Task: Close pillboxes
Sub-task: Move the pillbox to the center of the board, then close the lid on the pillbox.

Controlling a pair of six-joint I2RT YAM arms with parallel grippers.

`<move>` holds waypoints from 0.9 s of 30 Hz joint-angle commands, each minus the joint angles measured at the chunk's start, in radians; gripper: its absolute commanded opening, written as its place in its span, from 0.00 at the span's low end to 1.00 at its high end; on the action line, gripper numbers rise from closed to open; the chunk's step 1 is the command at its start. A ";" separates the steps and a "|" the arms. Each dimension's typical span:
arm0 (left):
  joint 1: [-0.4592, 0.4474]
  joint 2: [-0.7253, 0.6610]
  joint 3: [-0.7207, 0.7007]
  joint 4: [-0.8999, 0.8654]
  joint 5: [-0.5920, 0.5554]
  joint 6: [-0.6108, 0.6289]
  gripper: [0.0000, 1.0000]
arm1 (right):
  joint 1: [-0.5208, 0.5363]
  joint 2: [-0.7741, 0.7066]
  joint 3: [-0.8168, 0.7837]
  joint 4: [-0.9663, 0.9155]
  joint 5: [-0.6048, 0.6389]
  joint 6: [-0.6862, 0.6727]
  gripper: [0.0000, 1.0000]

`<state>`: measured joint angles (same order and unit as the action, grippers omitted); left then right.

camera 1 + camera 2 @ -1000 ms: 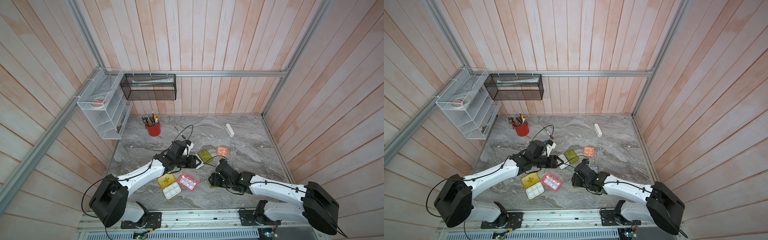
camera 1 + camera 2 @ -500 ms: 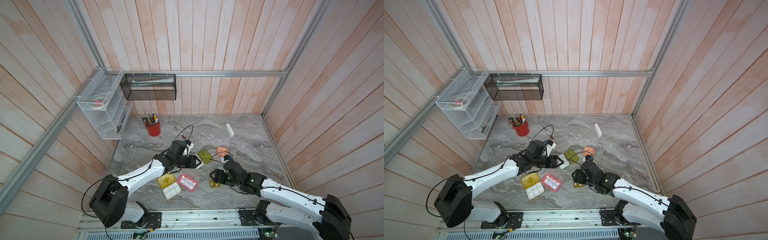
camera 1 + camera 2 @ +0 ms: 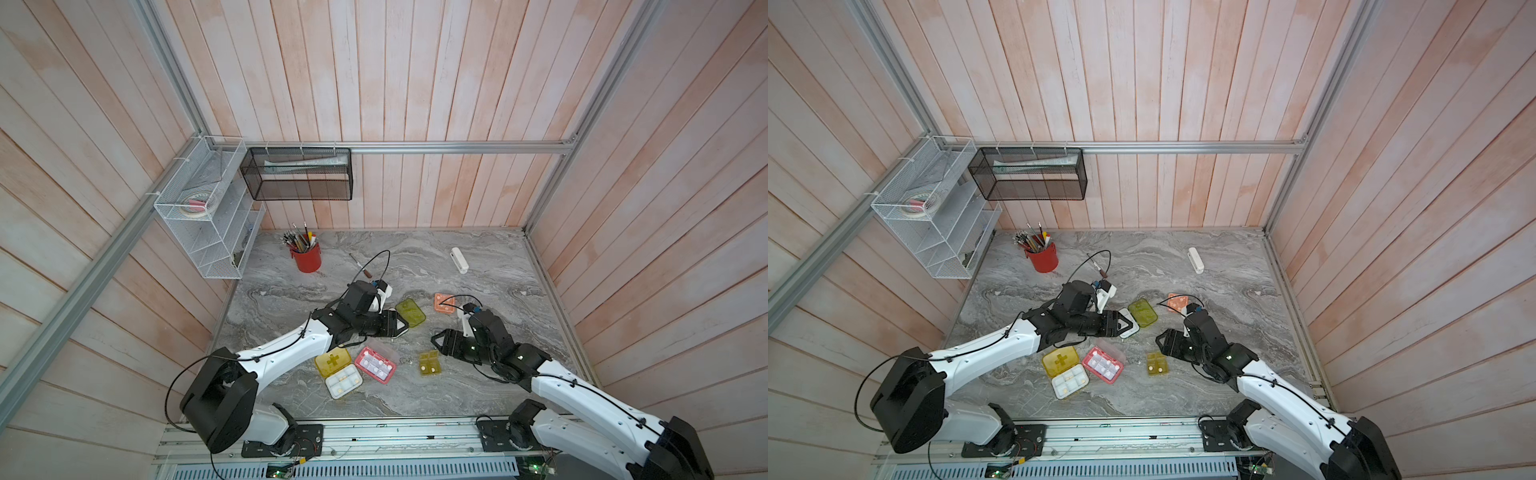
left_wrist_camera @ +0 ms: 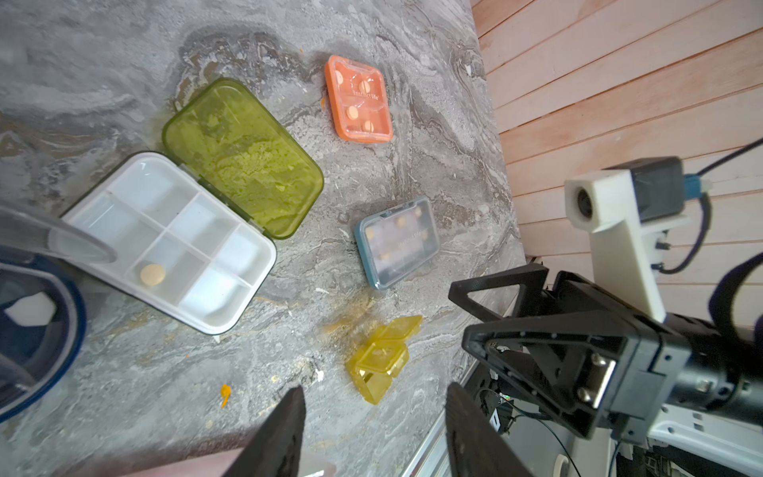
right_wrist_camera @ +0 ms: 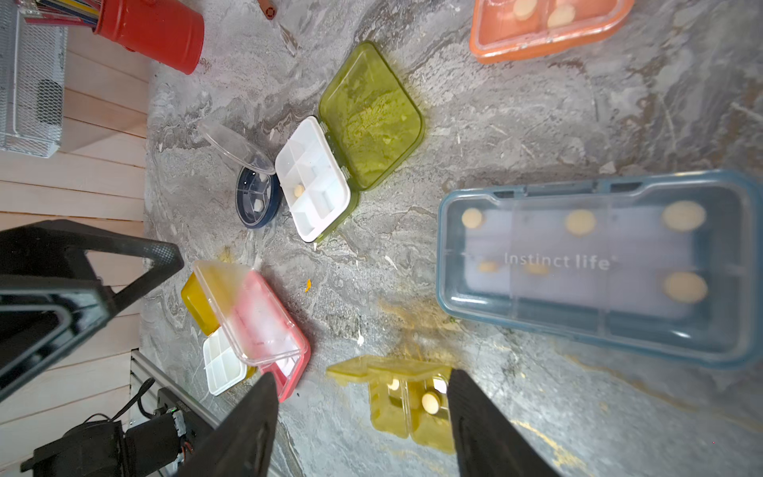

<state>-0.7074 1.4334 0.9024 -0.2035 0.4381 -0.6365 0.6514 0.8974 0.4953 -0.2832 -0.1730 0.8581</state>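
Note:
In both top views the yellow cross pillbox [image 3: 332, 360], the pink one [image 3: 375, 365] and the lime-green one [image 3: 410, 312] lie with lids open. The small amber pillbox [image 3: 429, 363] has its flaps ajar. The orange pillbox [image 4: 358, 99] and the blue-grey pillbox [image 5: 598, 264] look shut. The dark round pillbox [image 5: 256, 198] has its clear lid raised. My left gripper [image 3: 397, 326] [image 4: 373, 390] hovers open and empty beside the lime-green tray. My right gripper [image 3: 440, 343] [image 5: 361, 376] is open just above the amber box, holding nothing.
A red cup of pens [image 3: 306, 257] stands at the back left. A white oblong bar [image 3: 459, 260] lies at the back right, and a screwdriver [image 3: 360, 265] between them. Wire baskets [image 3: 208, 216] hang on the left wall. The table's front rail [image 3: 374, 432] runs in front of the pillboxes.
My right arm has drawn back and up from the amber pillbox, which it covered a second ago and which now shows. The left arm has stayed put.

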 commanded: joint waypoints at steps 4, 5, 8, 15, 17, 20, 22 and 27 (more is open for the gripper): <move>-0.032 0.078 0.102 0.020 0.019 0.006 0.57 | -0.040 -0.089 -0.045 -0.086 -0.092 -0.054 0.67; -0.039 0.092 0.115 0.020 0.020 0.006 0.57 | -0.041 -0.098 -0.050 -0.101 -0.099 -0.056 0.68; -0.059 0.122 0.143 0.025 0.021 0.001 0.57 | -0.041 -0.128 -0.077 -0.126 -0.126 -0.059 0.70; -0.085 0.154 0.156 0.048 0.022 -0.022 0.57 | -0.041 -0.150 -0.125 -0.100 -0.228 -0.057 0.72; -0.089 0.159 0.155 0.054 0.025 -0.025 0.57 | -0.041 -0.123 -0.119 -0.096 -0.243 -0.072 0.72; -0.092 0.166 0.154 0.055 0.025 -0.025 0.57 | -0.040 -0.086 -0.110 -0.090 -0.255 -0.092 0.72; -0.095 0.170 0.151 0.065 0.027 -0.029 0.57 | -0.040 -0.066 -0.107 -0.076 -0.270 -0.100 0.72; -0.105 0.181 0.139 0.088 0.035 -0.039 0.57 | -0.039 -0.045 -0.124 -0.042 -0.300 -0.103 0.72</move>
<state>-0.8032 1.5917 1.0416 -0.1452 0.4530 -0.6670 0.6140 0.8497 0.3782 -0.3492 -0.4393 0.7773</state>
